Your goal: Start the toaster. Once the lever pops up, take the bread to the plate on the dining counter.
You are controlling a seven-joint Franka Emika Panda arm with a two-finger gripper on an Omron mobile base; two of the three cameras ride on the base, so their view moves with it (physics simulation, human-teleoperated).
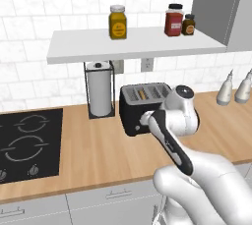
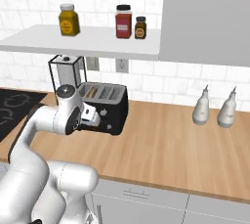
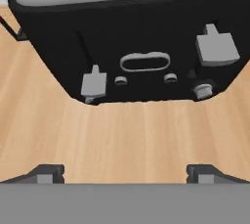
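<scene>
The black toaster [image 1: 142, 105] with its silver top stands on the wood counter against the tiled wall. A tan slice of bread [image 1: 141, 93] sits down in one of its slots. My gripper [image 3: 126, 171] is open, low over the counter just in front of the toaster's [image 3: 146, 37] front face, with nothing between its fingers. On that face, one grey lever [image 3: 93, 82] sits low on the left and another grey lever [image 3: 217, 48] sits higher on the right, with small buttons and a knob between them. The plate and the dining counter are out of view.
A paper towel holder [image 1: 100, 89] stands just left of the toaster and a black cooktop [image 1: 29, 143] lies further left. Two white bottles [image 1: 225, 89] stand at the right. A white shelf [image 1: 138, 44] with spice jars hangs above the toaster.
</scene>
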